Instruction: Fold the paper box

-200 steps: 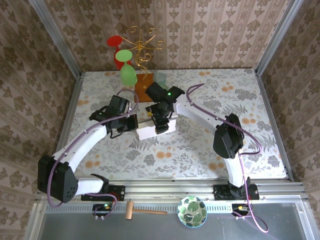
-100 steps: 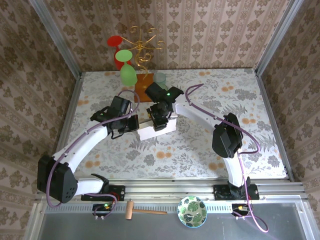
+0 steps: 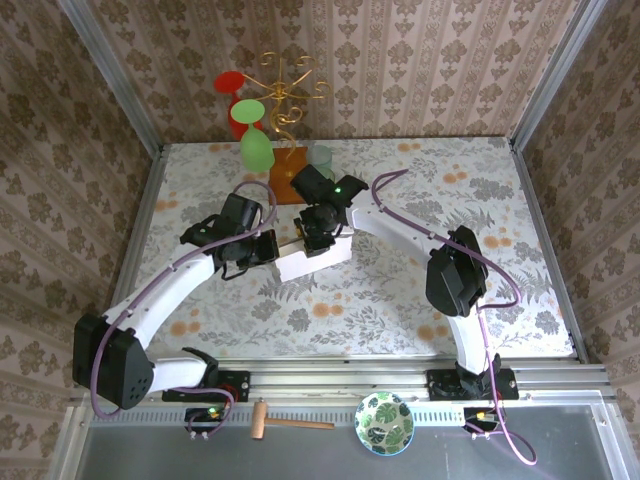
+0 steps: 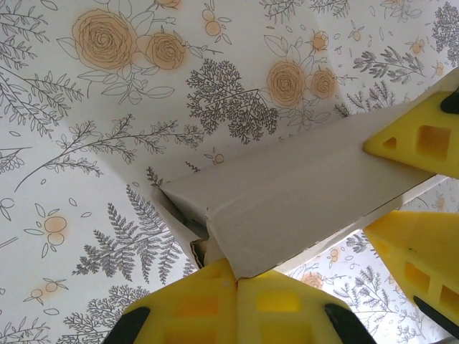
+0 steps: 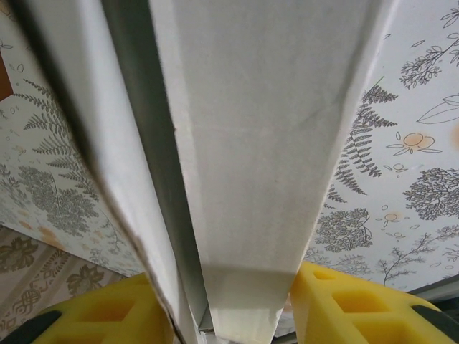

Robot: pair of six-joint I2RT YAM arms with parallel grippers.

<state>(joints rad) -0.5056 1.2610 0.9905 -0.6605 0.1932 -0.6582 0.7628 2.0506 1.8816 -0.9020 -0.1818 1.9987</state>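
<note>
A pale paper box (image 4: pixel 287 193) lies tilted across a floral tablecloth (image 4: pixel 107 107). At the bottom edge, the left gripper (image 4: pixel 237 283) pinches the box's near corner, its yellow fingers pressed together. The right gripper's yellow fingers (image 4: pixel 419 140) are around the middle of the box's long side.

paper box (image 3: pixel 313 262) mid-table (image 3: pixel 400 290) | left claw (image 3: pixel 268 248) left — right claw (image 3: pixel 318 240) behind

You will find no text, label, brand, number or sign that can be read anywhere in these pictures.
</note>
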